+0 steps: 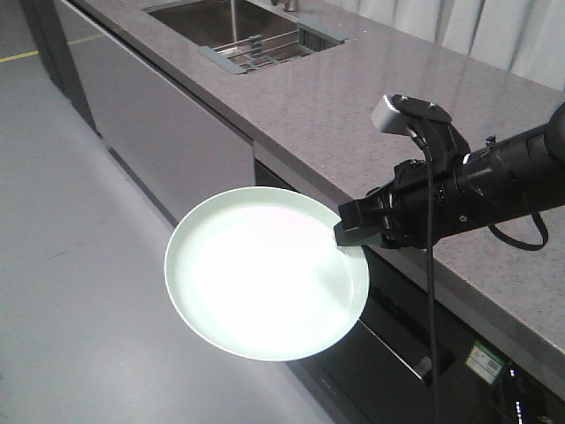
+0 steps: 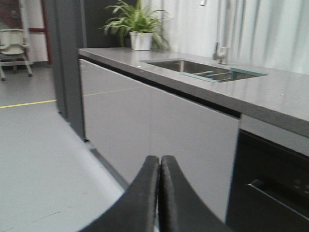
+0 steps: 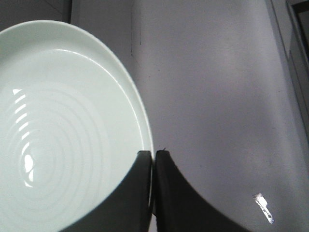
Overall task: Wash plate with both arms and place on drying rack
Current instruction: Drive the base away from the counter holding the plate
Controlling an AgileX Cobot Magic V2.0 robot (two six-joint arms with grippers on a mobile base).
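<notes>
The pale mint-green plate (image 1: 265, 272) hangs in the air in front of the counter, out over the floor. My right gripper (image 1: 346, 230) is shut on its right rim; in the right wrist view the two fingers pinch the plate (image 3: 67, 125) edge at the gripper (image 3: 153, 155). My left gripper (image 2: 160, 159) is shut with nothing between its fingers, held level, higher than the counter top. The drying rack (image 1: 256, 51) of wire rods lies across the sink at the far left of the counter, and in the left wrist view the drying rack (image 2: 219, 75) appears at the sink's near end.
A grey stone counter (image 1: 353, 106) runs from far left to near right, with the steel sink (image 1: 212, 22) set in it. A tap (image 2: 219, 52) and a potted plant (image 2: 140, 24) stand by the sink. Below are grey cabinet fronts (image 1: 168, 124) and a dark appliance (image 1: 415, 353). Grey floor (image 1: 71, 265) lies left.
</notes>
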